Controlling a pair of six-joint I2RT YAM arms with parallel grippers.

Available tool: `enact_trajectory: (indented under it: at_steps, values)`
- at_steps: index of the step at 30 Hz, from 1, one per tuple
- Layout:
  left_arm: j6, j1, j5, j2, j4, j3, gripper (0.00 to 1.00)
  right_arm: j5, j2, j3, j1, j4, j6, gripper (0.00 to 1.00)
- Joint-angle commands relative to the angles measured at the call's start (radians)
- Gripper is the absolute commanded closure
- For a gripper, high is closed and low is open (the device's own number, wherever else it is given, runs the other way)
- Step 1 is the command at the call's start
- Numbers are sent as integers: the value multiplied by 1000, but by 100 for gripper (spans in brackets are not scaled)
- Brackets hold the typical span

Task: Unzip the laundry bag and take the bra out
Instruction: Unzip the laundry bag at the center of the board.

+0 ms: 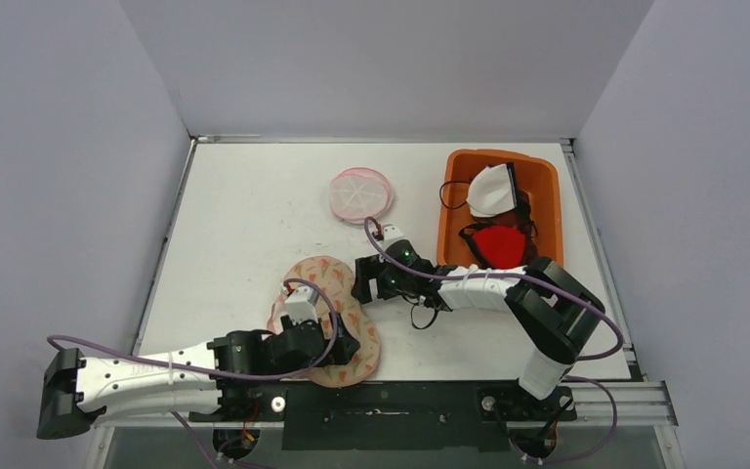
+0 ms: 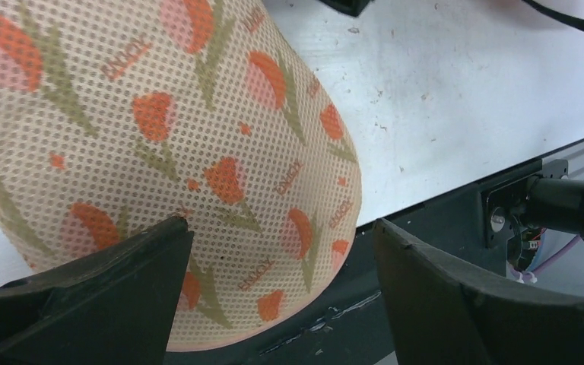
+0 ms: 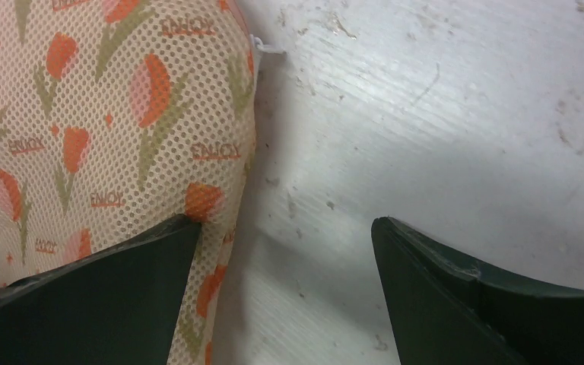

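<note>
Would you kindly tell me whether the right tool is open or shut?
Open: the right tool has its fingers wide apart, gripping nothing, beside the laundry bag.

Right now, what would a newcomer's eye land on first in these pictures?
The tulip-print mesh laundry bag at the front edge of the table stands out, with the left gripper and right gripper open, close to it. At far right, an orange bin holds a white garment and a red garment.

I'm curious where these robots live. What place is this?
Probably a lab test bench: plain walls box in a scuffed white table, with two robot arms bolted to a metal rail.
</note>
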Motion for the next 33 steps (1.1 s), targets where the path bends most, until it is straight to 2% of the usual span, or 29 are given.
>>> enact_trajectory:
  at_steps: [1, 4, 8, 12, 15, 20, 23, 25, 27, 29, 33]
  values:
    - [-95, -23, -35, -16, 35, -51, 15, -65, 47, 27, 8, 137, 39, 15]
    - [-125, -27, -58, -53, 7, -94, 18, -80, 31, -20, 8, 170, 63, 25]
    - [-156, -23, -119, -95, -32, -145, 19, -74, -69, -140, 16, 203, 81, 39]
    - [-146, 15, -195, -96, -89, -148, 19, -14, -206, -276, 85, 181, 75, 43]
    - [-52, 122, -199, -80, -81, -134, 19, 56, -304, -362, 191, 152, 73, 42]
    - [166, 312, -85, -16, 100, -109, 21, 187, -413, -421, 343, 87, 90, 39]
    - [263, 372, -92, 79, 147, -62, 21, 251, -501, -442, 374, 54, 94, 36]
    - [274, 407, -110, 125, 87, 1, 20, 315, -571, -435, 376, 14, 88, 28]
    - [224, 411, -162, 127, -34, 75, 16, 393, -630, -403, 367, -33, 61, 20]
    - [181, 409, -172, 79, -109, 108, 12, 410, -651, -350, 312, -47, 25, 16]
    - [142, 407, -91, -68, -164, 137, 9, 228, -512, -225, 76, 32, 6, 15]
